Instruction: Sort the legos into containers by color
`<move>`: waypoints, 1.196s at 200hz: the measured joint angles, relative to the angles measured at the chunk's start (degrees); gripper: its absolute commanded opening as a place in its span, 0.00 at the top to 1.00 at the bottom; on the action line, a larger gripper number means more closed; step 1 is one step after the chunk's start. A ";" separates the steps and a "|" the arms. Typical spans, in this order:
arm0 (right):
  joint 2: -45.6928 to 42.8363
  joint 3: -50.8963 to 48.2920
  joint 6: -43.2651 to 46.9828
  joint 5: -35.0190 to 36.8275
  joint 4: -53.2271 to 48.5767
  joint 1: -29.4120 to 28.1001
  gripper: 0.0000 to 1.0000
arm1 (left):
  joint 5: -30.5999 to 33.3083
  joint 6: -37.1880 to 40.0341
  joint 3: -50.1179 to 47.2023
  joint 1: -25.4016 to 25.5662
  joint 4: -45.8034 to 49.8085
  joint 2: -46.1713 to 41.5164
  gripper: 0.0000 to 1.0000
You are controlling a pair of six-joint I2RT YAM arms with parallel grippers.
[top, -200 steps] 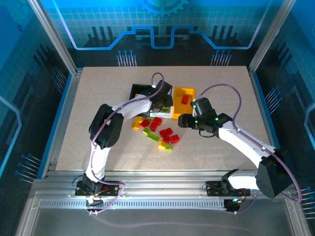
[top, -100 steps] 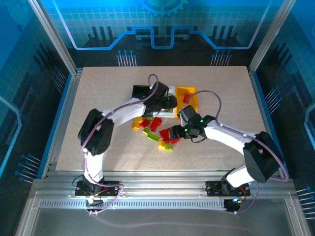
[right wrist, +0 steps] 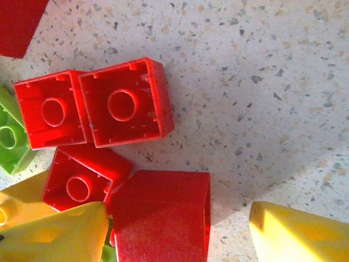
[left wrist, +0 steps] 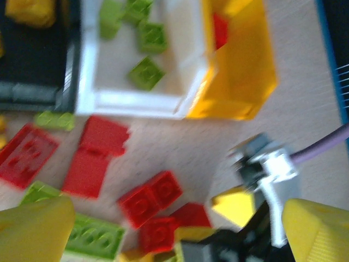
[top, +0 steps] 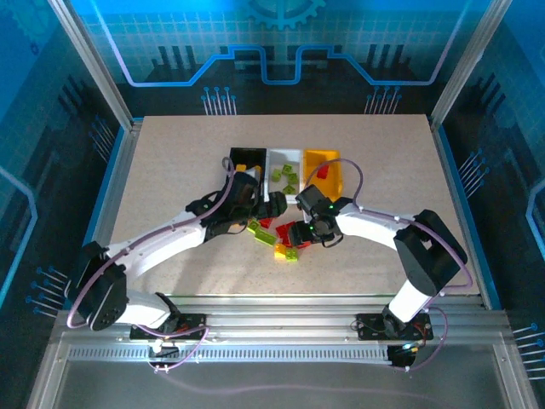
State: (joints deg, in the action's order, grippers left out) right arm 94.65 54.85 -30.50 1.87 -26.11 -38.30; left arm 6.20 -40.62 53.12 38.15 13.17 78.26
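At 9 o'clock of the pile, the left gripper (top: 278, 205) is seen with its fingers (left wrist: 34, 228) spread wide and nothing between them, poised high over the loose legos (top: 285, 252) at the table's middle. A clash of the two wrists is judged the chief hazard, since both are crowded over the same small pile, the right gripper (top: 301, 232) being just beside at 3 o'clock. At 12 o'clock the black bin (top: 247, 162), white bin (top: 285, 152) and yellow bin (top: 317, 157) are set in a close row, with yellow, green and red pieces lying in them respectively. Their near walls are just beside the pile, so a wall could be nudged when a wrist is lifted. In the right wrist view the right gripper's fingers (right wrist: 297, 233) are held apart around a red brick (right wrist: 161, 218), not clamped, a gap being left at 3 o'clock. Because other red bricks (right wrist: 125, 103) and a yellow brick (right wrist: 16, 210) are packed against it from 9 to 11 o'clock, two pieces could be pinched together, or one tipped aside. Bare table (right wrist: 283, 82) is left from 12 to 3 o'clock of that brick, and open table is offered at either end of the row.
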 measured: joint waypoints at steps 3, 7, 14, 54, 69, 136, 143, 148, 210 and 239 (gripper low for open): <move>0.00 0.04 0.00 0.02 -0.02 -0.02 0.34 | 0.20 -0.04 -0.68 0.00 0.31 -0.37 0.01; 0.00 0.09 0.11 0.04 -0.02 -0.07 0.36 | 0.44 -0.09 -1.57 0.00 0.59 -0.94 0.01; 0.00 0.13 0.17 0.11 -0.02 -0.07 0.39 | 0.85 -0.31 -3.26 0.00 0.92 -1.97 0.01; -0.07 -0.24 0.02 1.66 -0.52 0.46 0.60 | 2.47 -1.64 -9.16 -0.04 1.97 -5.53 0.01; -0.48 -0.50 -0.17 1.86 -0.39 0.98 0.64 | 3.19 -2.19 -10.97 -0.13 1.97 -6.21 0.01; -8.92 1.27 1.46 5.07 -6.36 7.43 0.66 | 4.52 -2.99 -16.96 -0.42 1.29 -7.74 0.01; -9.35 2.95 1.68 5.35 -6.80 8.39 0.65 | 4.50 -3.02 -17.29 -0.44 1.05 -7.74 0.01; -9.42 4.35 1.79 5.60 -7.06 9.07 0.65 | 4.48 -3.02 -17.44 -0.44 0.90 -7.74 0.01; 5.64 28.57 2.10 10.14 -7.78 15.02 0.64 | 2.95 -3.02 -17.70 -0.48 -0.50 -7.72 0.01; 16.24 37.46 1.97 12.41 -9.79 15.87 0.63 | 1.88 -2.97 -17.70 -0.48 -0.61 -7.72 0.01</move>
State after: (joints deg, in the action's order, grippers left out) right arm 110.89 92.31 -28.53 14.28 -35.90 -22.44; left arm 8.08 -43.59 35.42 37.67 12.56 70.54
